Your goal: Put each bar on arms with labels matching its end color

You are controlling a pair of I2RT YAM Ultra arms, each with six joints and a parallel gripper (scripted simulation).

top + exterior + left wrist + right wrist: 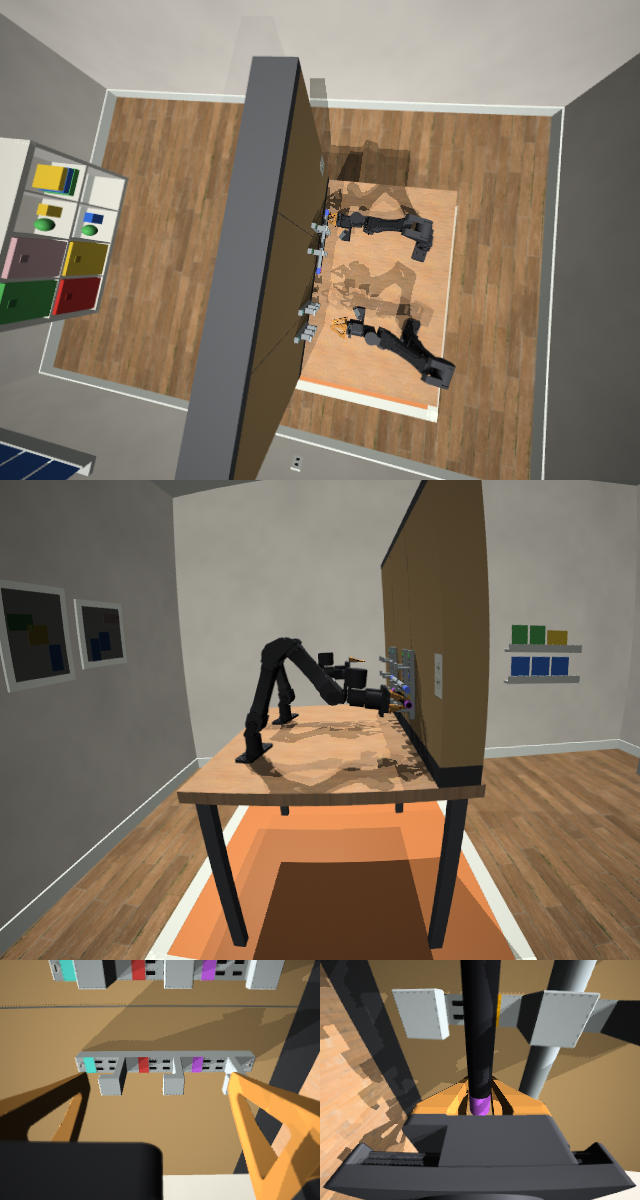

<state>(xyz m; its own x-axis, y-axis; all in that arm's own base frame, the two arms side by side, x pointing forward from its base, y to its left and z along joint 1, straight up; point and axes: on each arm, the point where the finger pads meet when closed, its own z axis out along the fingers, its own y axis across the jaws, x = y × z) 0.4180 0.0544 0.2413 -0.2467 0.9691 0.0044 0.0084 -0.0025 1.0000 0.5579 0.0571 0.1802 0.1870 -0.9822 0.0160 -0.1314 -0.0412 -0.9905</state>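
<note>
My right gripper is shut on the purple-ended bar, near one end. This bar looks dark in shadow and shows between the lowest and middle arms of the right rack; contact with the lowest arms cannot be told. The blue-ended bar lies on the right rack's middle arms, above the held bar. An orange label is partly hidden. My left gripper is open and empty before the left rack, whose labels are teal, red and, lowest, purple.
The brown wall panel stands right behind both racks. The table top lies below the arms. The left rack's arms carry no bar. An outlet is on the panel beyond the right rack.
</note>
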